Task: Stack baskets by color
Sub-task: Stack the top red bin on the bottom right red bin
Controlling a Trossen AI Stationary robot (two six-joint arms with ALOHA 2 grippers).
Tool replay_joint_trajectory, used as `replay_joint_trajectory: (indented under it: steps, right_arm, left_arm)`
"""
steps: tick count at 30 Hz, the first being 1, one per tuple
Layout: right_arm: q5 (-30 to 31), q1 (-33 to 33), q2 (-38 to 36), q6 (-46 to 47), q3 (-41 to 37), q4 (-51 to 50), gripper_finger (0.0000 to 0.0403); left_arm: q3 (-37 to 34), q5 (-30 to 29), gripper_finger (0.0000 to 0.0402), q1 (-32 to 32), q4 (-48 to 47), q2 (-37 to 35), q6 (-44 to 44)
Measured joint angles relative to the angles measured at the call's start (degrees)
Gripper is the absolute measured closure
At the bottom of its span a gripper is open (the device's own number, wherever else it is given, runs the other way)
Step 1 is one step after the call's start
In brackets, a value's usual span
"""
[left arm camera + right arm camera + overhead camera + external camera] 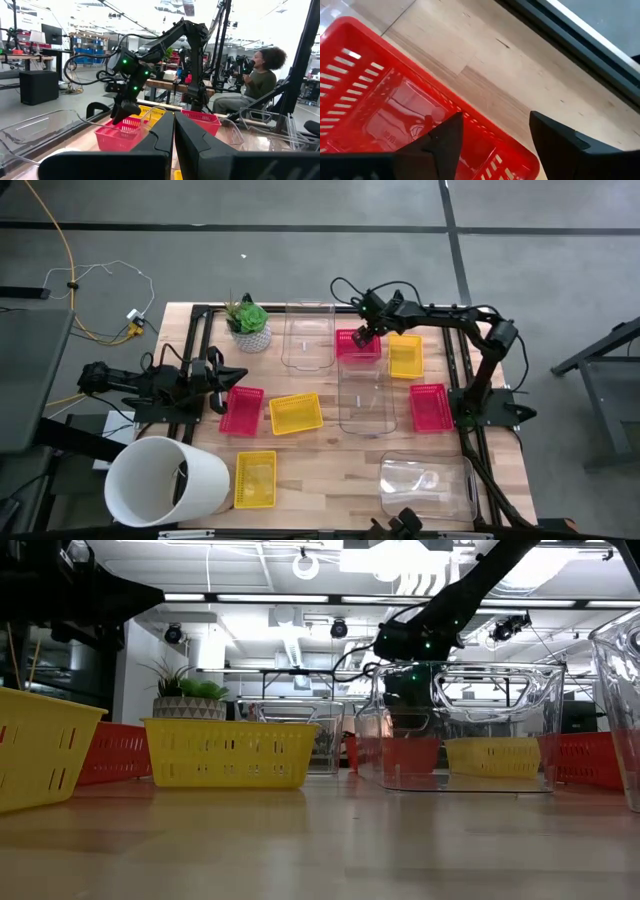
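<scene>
Yellow, pink-red and clear baskets stand apart on the wooden table. At the far middle, my right gripper (363, 337) slants down over a pink-red basket (357, 346), open. In the right wrist view its fingers (492, 136) straddle that basket's far wall (485, 131), one inside and one outside, with no touch that I can see. The basket rests flat on the table beside a yellow basket (405, 355). My left gripper (226, 375) waits shut at the table's left edge, just beyond another pink-red basket (241, 410).
Clear baskets stand at the far middle (307, 335), centre (367, 395) and near right (427, 485). Yellow baskets (296, 413) (255, 478) and a pink-red one (430, 407) lie about. A white tub (165, 480) is at the near left and a potted plant (248, 325) at the far left. A person sits beyond the table (260, 75).
</scene>
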Motion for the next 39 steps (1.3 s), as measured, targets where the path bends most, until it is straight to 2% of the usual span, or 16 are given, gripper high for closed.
replay_joint_trajectory:
  steps: [6, 10, 17, 22, 26, 31, 35, 39]
  right_arm:
    - [0.0, 0.0, -0.1, -3.8, 0.0, 0.2, 0.0230]
    - [0.0, 0.0, -0.1, -5.9, 0.0, 0.0, 0.0266]
    - [0.2, 0.0, -0.5, -9.3, 0.0, -2.3, 0.0384]
    - [1.6, 0.2, -3.4, -10.5, 0.0, -5.8, 0.0390]
    - [3.4, 0.8, -8.5, -11.0, 0.0, -9.5, 0.0398]
    - [9.6, 4.0, -18.8, -9.1, 0.0, -18.4, 0.0400]
    - [13.4, 9.7, -29.8, -3.3, 0.0, -25.4, 0.0401]
    - [18.2, 19.1, -40.4, 5.8, 0.0, -30.8, 0.0402]
  left_arm:
    - [0.0, 0.0, 0.0398, 0.0, 0.0, 0.0, 0.0]
    - [0.0, 0.0, 0.0398, 0.0, 0.0, 0.0, 0.0]
    - [0.0, 0.0, 0.0398, 0.0, 0.0, 0.0, 0.0]
    - [0.0, 0.0, 0.0398, 0.0, 0.0, 0.0, 0.0]
    - [0.0, 0.0, 0.0398, 0.0, 0.0, 0.0, 0.0]
    - [0.0, 0.0, 0.0398, 0.0, 0.0, 0.0, 0.0]
    - [0.0, 0.0, 0.0398, 0.0, 0.0, 0.0, 0.0]
    - [0.0, 0.0, 0.0398, 0.0, 0.0, 0.0, 0.0]
